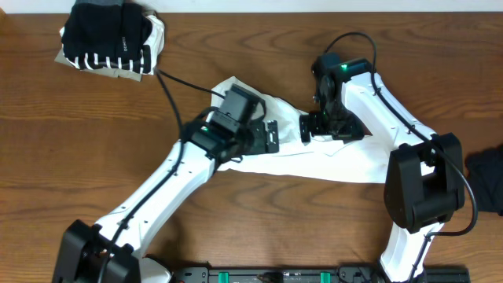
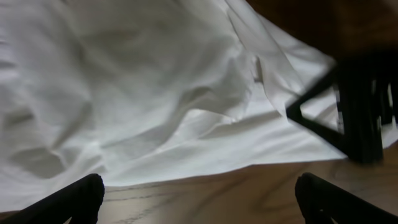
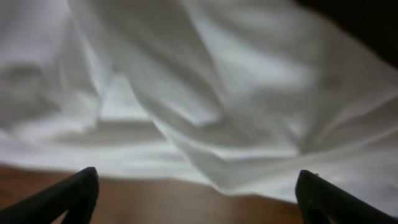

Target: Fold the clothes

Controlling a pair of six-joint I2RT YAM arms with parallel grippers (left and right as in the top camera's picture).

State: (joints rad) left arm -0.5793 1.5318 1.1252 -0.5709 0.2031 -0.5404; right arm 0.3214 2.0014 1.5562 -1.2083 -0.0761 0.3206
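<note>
The white T-shirt (image 1: 318, 163) lies crumpled across the middle of the table, and its folds fill the left wrist view (image 2: 155, 93) and the right wrist view (image 3: 205, 81). My left gripper (image 1: 272, 135) hovers over the shirt's left part, open, with nothing between its fingertips (image 2: 81, 198). Facing it from the right, my right gripper (image 1: 307, 128) is also open and empty, its fingertips (image 3: 78, 194) wide apart above the shirt's edge. The right gripper (image 2: 357, 109) shows dark at the right of the left wrist view.
A folded pile of black, striped and beige clothes (image 1: 110, 35) sits at the far left corner. A dark garment (image 1: 487, 179) lies at the right edge. Black cables loop from my arms above the wooden table (image 1: 71, 149).
</note>
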